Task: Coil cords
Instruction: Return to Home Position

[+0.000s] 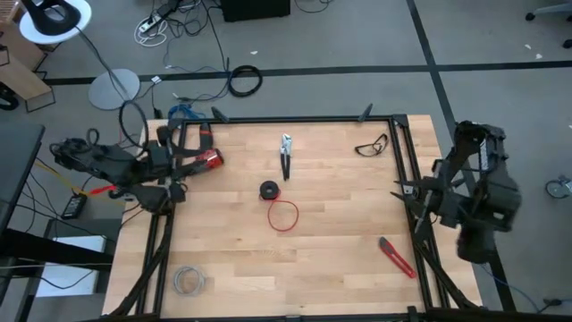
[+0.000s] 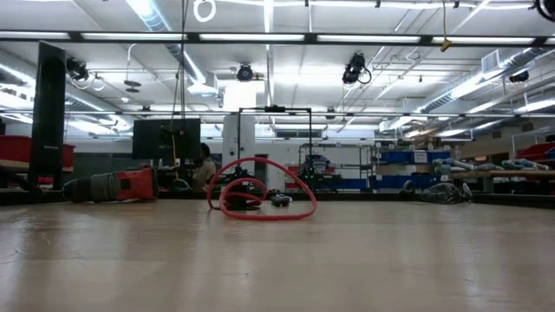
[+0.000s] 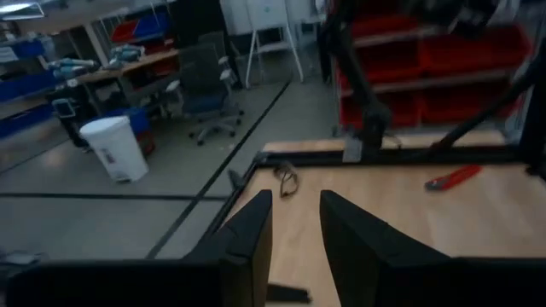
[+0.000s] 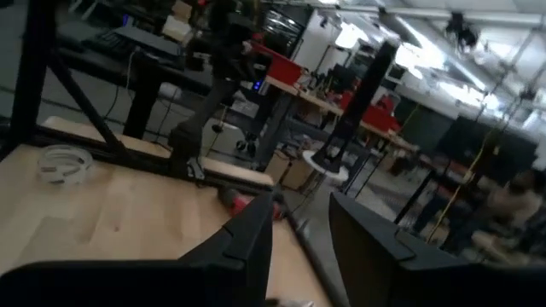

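Note:
The cord is a thin red wire (image 1: pixel 283 216) lying in a loose loop on the wooden table, a little left of its middle; in the low view the red wire (image 2: pixel 260 204) rests on the tabletop with part of its loop arching up. A small black round piece (image 1: pixel 270 190) lies just beyond it. My left gripper (image 1: pixel 181 186) hovers at the table's left edge, open and empty (image 3: pixel 297 217). My right gripper (image 1: pixel 402 190) hovers at the right edge, also open and empty (image 4: pixel 301 217). Both are well clear of the wire.
Pliers (image 1: pixel 286 154) and safety glasses (image 1: pixel 373 145) lie toward the far edge. A red-handled knife (image 1: pixel 396 257) lies near right, and a pale grey wire bundle (image 1: pixel 189 281) near left. A red and black power tool (image 1: pixel 206 159) sits beside my left gripper. A black frame (image 1: pixel 295 119) edges the table.

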Controlling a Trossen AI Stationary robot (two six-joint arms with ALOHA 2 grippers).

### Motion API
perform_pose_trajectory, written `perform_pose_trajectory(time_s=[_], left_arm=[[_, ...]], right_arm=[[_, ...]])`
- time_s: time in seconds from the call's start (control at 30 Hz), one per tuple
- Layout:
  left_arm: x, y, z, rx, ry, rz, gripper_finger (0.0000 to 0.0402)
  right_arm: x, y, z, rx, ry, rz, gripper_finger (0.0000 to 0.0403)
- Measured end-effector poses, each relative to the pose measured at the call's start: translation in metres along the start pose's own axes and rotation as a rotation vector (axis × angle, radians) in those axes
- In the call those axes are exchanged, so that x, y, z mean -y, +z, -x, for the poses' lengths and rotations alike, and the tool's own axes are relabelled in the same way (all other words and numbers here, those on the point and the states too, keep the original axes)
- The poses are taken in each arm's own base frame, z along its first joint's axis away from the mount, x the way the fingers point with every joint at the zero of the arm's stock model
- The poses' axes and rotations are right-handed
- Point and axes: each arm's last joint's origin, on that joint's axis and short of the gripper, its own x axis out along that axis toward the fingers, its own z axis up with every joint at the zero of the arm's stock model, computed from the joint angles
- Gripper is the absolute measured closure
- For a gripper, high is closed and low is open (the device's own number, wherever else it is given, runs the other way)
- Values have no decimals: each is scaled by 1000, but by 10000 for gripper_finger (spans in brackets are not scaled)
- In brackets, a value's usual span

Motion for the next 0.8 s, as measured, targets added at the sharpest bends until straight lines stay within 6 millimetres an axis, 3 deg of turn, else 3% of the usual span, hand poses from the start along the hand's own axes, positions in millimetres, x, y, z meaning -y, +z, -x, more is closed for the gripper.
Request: perform_pose_trajectory(time_s=[0.23,0.47,0.8], left_arm=[[28,-75,-24,85,1,79,298],[56,-147,-53,120,-24,143,298],[65,-187,-77,81,-62,174,298]], right_arm=[[-8,-79,-11,-28,-86,-187,286],[-32,-149,-30,-66,-234,-287,286],[-58,-201,-44,-80,-326,-366,286]])
